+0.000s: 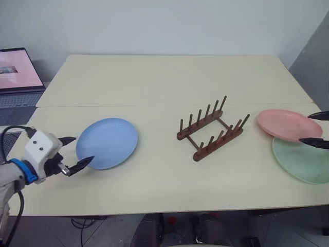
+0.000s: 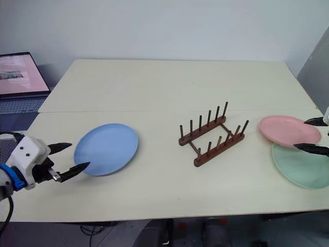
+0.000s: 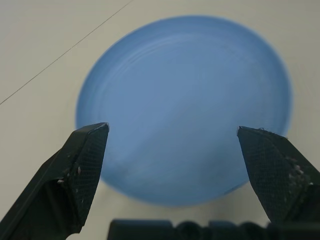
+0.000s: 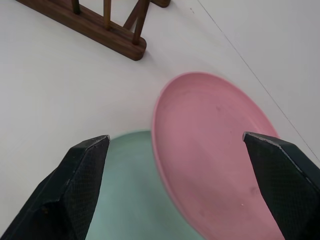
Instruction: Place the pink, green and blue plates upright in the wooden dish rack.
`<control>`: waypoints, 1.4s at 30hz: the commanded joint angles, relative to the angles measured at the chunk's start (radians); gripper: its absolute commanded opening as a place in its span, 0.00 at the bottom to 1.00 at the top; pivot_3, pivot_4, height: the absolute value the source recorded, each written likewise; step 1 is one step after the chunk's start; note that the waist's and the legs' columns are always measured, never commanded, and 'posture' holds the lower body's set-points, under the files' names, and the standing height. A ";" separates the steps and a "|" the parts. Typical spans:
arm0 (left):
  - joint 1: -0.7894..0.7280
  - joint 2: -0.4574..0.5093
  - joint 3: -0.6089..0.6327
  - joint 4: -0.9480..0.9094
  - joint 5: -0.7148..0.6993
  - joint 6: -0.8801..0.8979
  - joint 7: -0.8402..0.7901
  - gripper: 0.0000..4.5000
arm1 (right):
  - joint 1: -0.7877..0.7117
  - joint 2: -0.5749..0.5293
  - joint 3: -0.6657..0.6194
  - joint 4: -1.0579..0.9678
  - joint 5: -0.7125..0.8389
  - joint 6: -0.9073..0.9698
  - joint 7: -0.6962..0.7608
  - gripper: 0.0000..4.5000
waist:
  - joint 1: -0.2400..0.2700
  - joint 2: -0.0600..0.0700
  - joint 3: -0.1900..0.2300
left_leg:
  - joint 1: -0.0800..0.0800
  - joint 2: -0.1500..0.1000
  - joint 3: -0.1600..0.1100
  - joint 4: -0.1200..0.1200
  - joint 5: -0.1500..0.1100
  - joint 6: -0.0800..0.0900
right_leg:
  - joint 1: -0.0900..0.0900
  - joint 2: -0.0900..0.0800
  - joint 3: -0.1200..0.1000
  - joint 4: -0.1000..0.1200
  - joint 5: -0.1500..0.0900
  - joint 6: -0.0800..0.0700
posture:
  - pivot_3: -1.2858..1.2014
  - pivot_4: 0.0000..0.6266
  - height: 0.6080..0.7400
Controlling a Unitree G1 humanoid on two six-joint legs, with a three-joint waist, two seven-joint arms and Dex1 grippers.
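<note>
Tabletop (image 1: 154,87) of pale cream carries everything, and none of the three plates is in the rack yet. Toward the right edge the green plate (image 1: 303,160) lies flat with the pink plate (image 1: 288,123) overlapping its far side, its rim propped on the green one. Near the left edge lies the blue plate (image 1: 108,142), flat and alone. Between them, about mid-table, stands the wooden dish rack (image 1: 212,128), set at a slant, its pegs empty. The left gripper (image 1: 76,152) hangs at the blue plate's near-left rim with fingers spread wide, holding nothing; the right gripper (image 2: 312,135) hovers over the pink plate's right side, likewise spread and empty. The step in hand looks like a first pick. For the blue plate, I would slide one finger under the rim and one above, then pinch well in from the edge, since a shallow smooth plate may slip or skate across the table.
</note>
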 commanded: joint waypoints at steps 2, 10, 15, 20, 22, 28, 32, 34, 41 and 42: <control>-0.068 -0.047 -0.170 -0.177 -0.063 0.069 0.001 0.99 | 0.096 -0.019 -0.123 -0.174 0.084 0.096 0.027 1.00 | 0.005 0.000 0.000 | 0.000 0.000 0.000 0.000 0.000 0.000 | 0.000 0.000 0.000 0.000 0.000 0.000 | 0.52 0.24 1.00; -0.267 -0.231 -0.554 -0.206 -0.003 0.137 0.058 0.99 | 0.328 0.031 -0.330 -0.667 0.272 0.434 0.001 1.00 | 0.021 0.002 -0.001 | 0.001 0.001 -0.002 0.006 0.000 0.000 | 0.003 0.003 -0.002 0.003 0.003 0.007 | 0.52 0.24 1.00; -0.348 -0.361 -0.727 -0.098 0.078 0.108 0.092 0.99 | 0.358 0.065 -0.345 -0.885 0.388 0.572 -0.052 1.00 | 0.024 0.002 -0.001 | 0.000 0.001 -0.003 0.014 0.000 0.000 | 0.005 0.003 -0.001 0.008 -0.001 0.007 | 0.52 0.24 1.00; -0.394 -0.469 -0.806 0.022 0.139 0.055 0.124 0.99 | 0.341 0.093 -0.317 -0.997 0.478 0.645 -0.116 1.00 | 0.024 0.000 -0.001 | 0.000 0.001 -0.003 0.016 0.000 0.000 | 0.004 0.001 -0.002 0.008 0.000 0.007 | 0.52 0.24 1.00; -0.425 -0.518 -0.833 0.079 0.166 0.031 0.138 0.99 | 0.330 0.100 -0.299 -1.022 0.500 0.661 -0.142 1.00 | 0.025 0.000 -0.001 | 0.000 0.001 -0.003 0.015 0.000 0.000 | 0.004 0.001 -0.002 0.008 0.000 0.007 | 0.52 0.24 1.00; -0.514 -0.688 -0.886 0.238 0.214 -0.022 0.187 0.99 | 0.343 0.111 -0.269 -1.002 0.477 0.644 -0.172 1.00 | 0.026 -0.001 -0.001 | -0.001 0.001 -0.003 0.015 0.000 0.001 | 0.004 0.001 -0.003 0.006 0.001 0.007 | 0.52 0.24 1.00; -0.575 -0.767 -0.900 0.337 0.244 -0.040 0.205 0.99 | 0.351 0.113 -0.265 -0.993 0.463 0.628 -0.178 1.00 | 0.026 -0.001 -0.001 | -0.002 0.001 -0.003 0.016 0.000 0.001 | 0.004 0.001 -0.004 0.005 0.001 0.009 | 0.52 0.24 1.00; -0.587 -0.783 -0.913 0.361 0.254 -0.037 0.201 0.99 | 0.353 0.113 -0.268 -0.995 0.463 0.627 -0.180 1.00 | 0.024 -0.001 -0.001 | -0.002 0.001 -0.003 0.015 0.000 0.001 | 0.004 0.002 -0.003 0.005 0.002 0.010 | 0.52 0.24 1.00; -0.572 -0.801 -0.917 0.367 0.273 -0.013 0.214 0.72 | 0.374 0.121 -0.298 -1.004 0.463 0.627 -0.191 1.00 | 0.025 -0.001 -0.001 | -0.002 0.001 -0.003 0.016 0.000 0.002 | 0.005 0.002 -0.004 0.003 0.005 0.015 | 0.52 0.24 1.00; -0.572 -0.801 -0.916 0.368 0.273 -0.013 0.214 0.65 | 0.378 0.122 -0.300 -1.004 0.461 0.626 -0.192 1.00 | 0.025 -0.001 -0.001 | -0.002 0.001 -0.003 0.016 0.000 0.002 | 0.006 0.002 -0.004 0.002 0.005 0.015 | 0.52 0.24 1.00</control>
